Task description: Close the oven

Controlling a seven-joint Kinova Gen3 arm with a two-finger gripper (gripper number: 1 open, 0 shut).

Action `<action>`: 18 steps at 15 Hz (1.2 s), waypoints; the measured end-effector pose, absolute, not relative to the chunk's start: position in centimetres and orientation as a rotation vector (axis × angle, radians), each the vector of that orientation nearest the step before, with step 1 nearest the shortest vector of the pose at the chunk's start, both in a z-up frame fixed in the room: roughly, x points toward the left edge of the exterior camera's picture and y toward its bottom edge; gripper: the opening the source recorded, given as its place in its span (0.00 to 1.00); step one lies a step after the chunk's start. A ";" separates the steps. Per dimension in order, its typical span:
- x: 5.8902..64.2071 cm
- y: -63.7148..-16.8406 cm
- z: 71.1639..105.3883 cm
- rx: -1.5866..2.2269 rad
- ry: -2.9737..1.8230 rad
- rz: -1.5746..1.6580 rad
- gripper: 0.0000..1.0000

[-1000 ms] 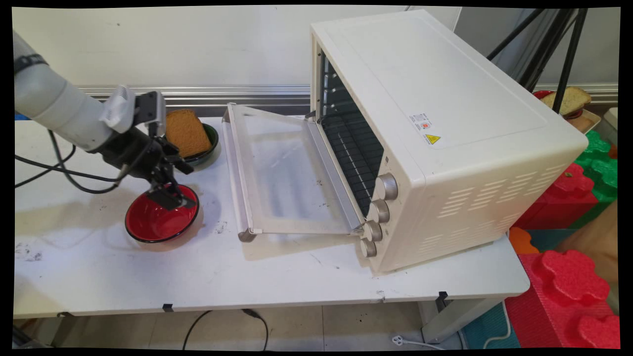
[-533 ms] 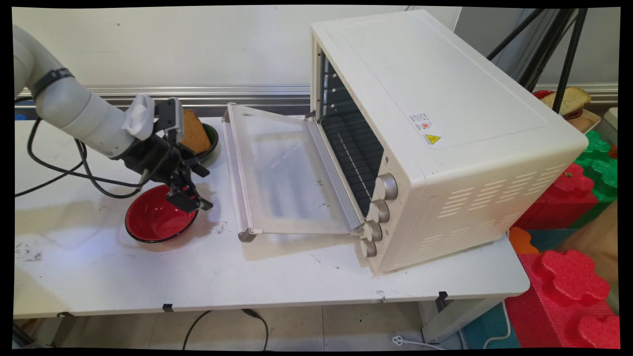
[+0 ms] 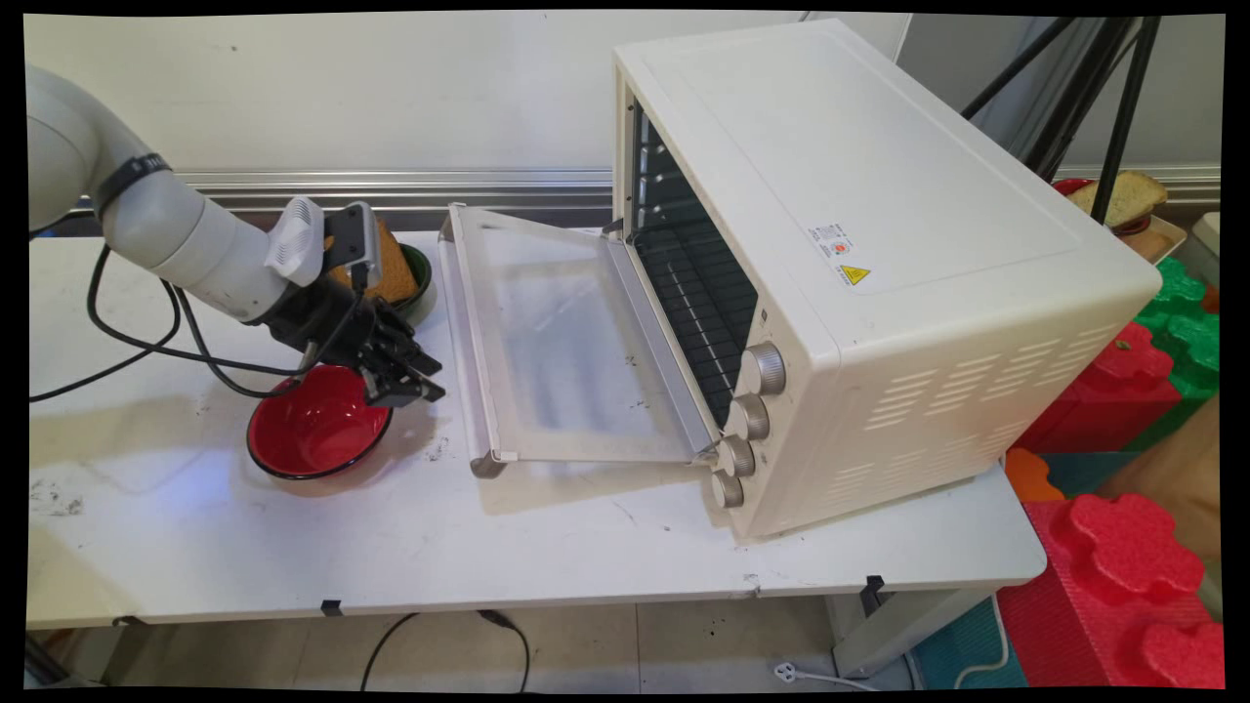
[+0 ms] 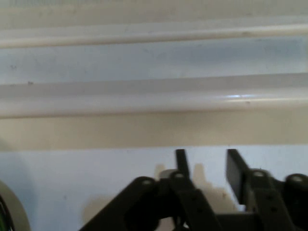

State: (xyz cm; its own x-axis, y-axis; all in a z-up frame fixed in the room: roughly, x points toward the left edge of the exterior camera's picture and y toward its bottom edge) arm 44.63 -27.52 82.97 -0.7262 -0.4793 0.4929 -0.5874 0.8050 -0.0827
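Fingers (image 3: 422,381) spread with gap between, holding nothing, low over desk (image 3: 547,547). Red bowl (image 3: 314,430) just behind and below fingers, not touching. Open oven door (image 3: 557,342) just ahead of fingers. Green bowl (image 3: 418,283) with bread (image 3: 395,268) beside arm.

The scene is evenly and brightly lit from above. A soft shadow is cast on the counter (image 3: 547,547) beneath the oven door (image 3: 566,342). The hand view is blurred, and glare is seen along the door's handle (image 4: 154,98).
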 end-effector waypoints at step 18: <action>44.1 -28.0 82.4 0.734 -2.395 0.377 0.00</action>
State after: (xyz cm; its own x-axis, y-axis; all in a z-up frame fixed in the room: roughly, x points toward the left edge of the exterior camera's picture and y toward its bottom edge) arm 44.06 -28.01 82.41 -0.6674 -0.4135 0.6193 -0.5837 0.8070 -0.0902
